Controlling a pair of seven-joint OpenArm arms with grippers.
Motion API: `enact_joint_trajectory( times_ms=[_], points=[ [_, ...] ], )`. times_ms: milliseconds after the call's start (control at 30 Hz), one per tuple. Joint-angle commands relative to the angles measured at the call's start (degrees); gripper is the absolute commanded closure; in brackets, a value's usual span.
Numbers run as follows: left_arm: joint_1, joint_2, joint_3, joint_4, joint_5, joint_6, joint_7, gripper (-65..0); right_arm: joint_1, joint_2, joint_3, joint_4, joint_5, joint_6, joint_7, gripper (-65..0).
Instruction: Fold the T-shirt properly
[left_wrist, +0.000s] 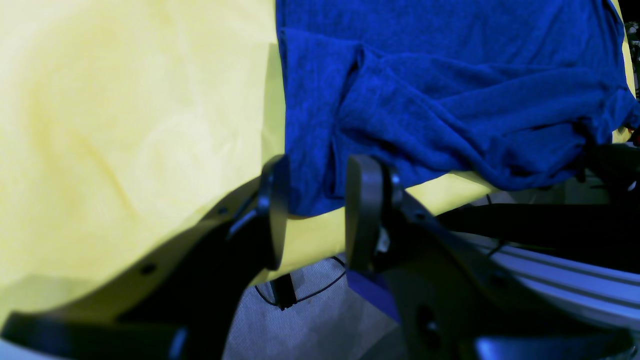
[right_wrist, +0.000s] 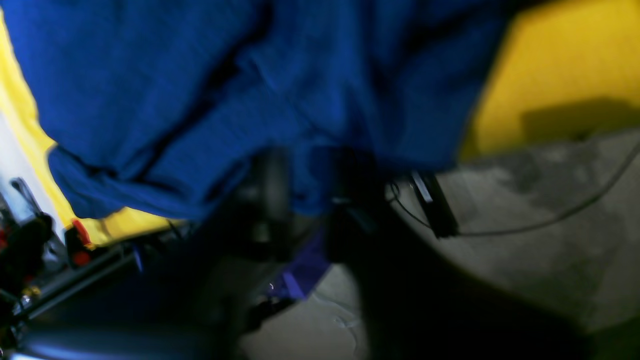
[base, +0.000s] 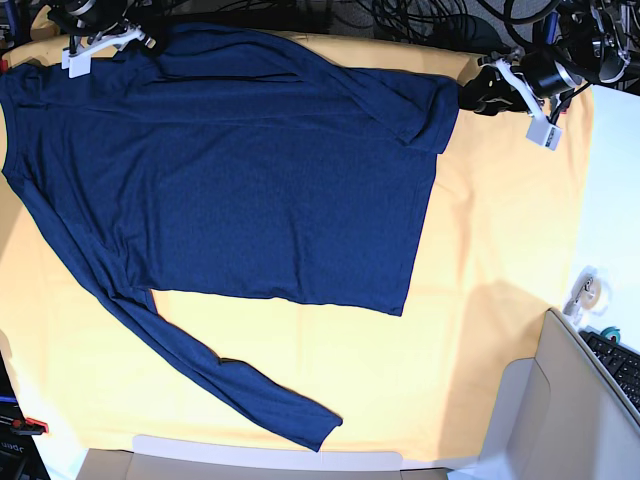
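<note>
Shirt spread for its first fold, both grippers at the far edge.
Big yellow-orange cloth (base: 500, 300) covers the table; on it the large dark navy long-sleeved knit T-shirt (base: 230, 190) lies flat, one sleeve trailing toward the near edge; the right gripper (right_wrist: 305, 200) is still closing on the shirt's edge, though blur hides detail; the left gripper (left_wrist: 312, 210) stands wide around a shirt corner, so it should, I judge, close fully before lifting, both rising evenly.

The right wrist view is blurred: the right gripper's (right_wrist: 305, 185) fingers (right_wrist: 267, 187) are dark smears against the shirt (right_wrist: 250, 85), so the grip between them cannot be made out. The shirt's far edge is within the base view.
</note>
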Motion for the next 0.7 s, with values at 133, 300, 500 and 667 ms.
enact_joint_trajectory(
  times_ms=[133, 300, 500, 667],
  points=[
    [0.0, -0.7, -0.5, 1.0, -1.1, -0.2, -0.1, -18.4, 2.0, 2.3, -2.9, -0.5, -0.1, 0.2, 0.2, 0.0],
    [0.0, -0.7, -0.5, 1.0, -1.1, -0.2, -0.1, -18.4, 4.5, 2.4, -5.5, -0.3, 2.1, 0.2, 0.2, 0.0],
    [0.0, -0.7, -0.5, 1.0, -1.1, -0.2, -0.1, -18.4, 4.6, 2.4, -7.5, -0.3, 2.8, 0.2, 0.2, 0.0],
    [0.0, -0.8, -0.5, 0.9, -1.1, -0.2, -0.1, -18.4, -1.2, 2.6, -8.3, 3.1, 4.7, 0.2, 0.2, -4.3]
  ],
)
